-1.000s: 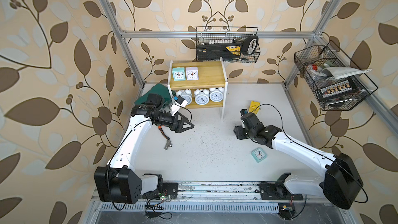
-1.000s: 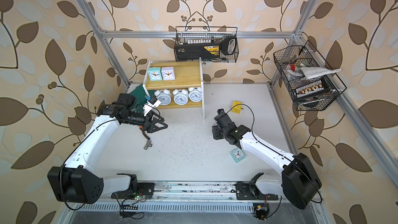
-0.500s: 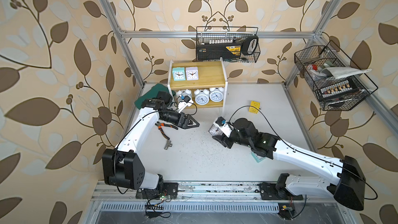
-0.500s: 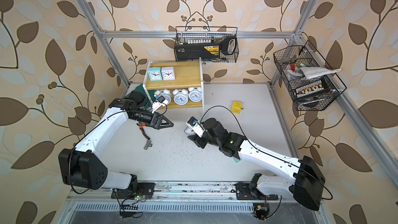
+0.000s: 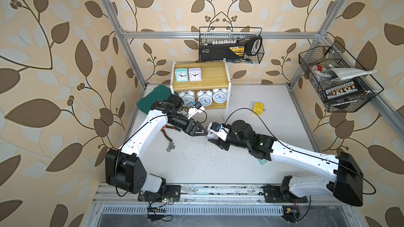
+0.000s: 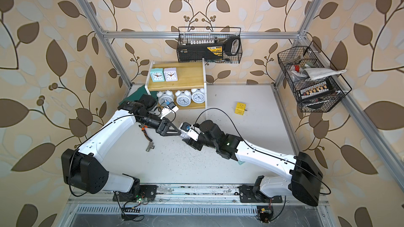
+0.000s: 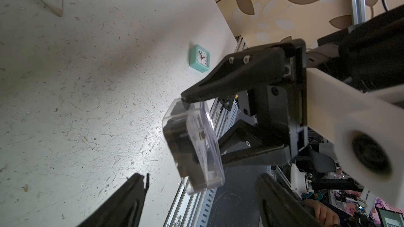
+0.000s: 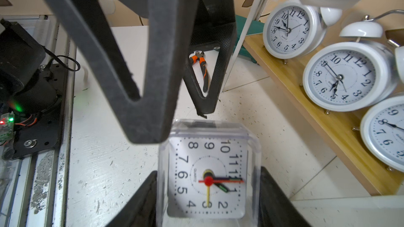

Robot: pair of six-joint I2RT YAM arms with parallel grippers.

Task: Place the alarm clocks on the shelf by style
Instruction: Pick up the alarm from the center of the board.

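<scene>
Counting in both top views: the light wooden two-tier shelf (image 5: 209, 79) holds three round white twin-bell clocks (image 5: 204, 100) below, with a mint-green square clock (image 5: 181, 75) and a pale lilac square clock (image 5: 194, 75) on top.
Left wrist: my left gripper (image 7: 202, 176) is wide open, tips just at the clear-cased square clock (image 7: 194, 147) in midair. A second mint-green clock (image 7: 199, 58) lies on the white table (image 7: 87, 84).
Right wrist: my right gripper (image 8: 207, 182) clamps the clear one.
Five shelved, two left, I reckon.

QUARTZ, numerals 1–12 on clear square clock (image 8: 207, 171).

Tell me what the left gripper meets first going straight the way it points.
The clear square clock held by the right gripper, just ahead of the open left gripper, probably almost touching.
</scene>
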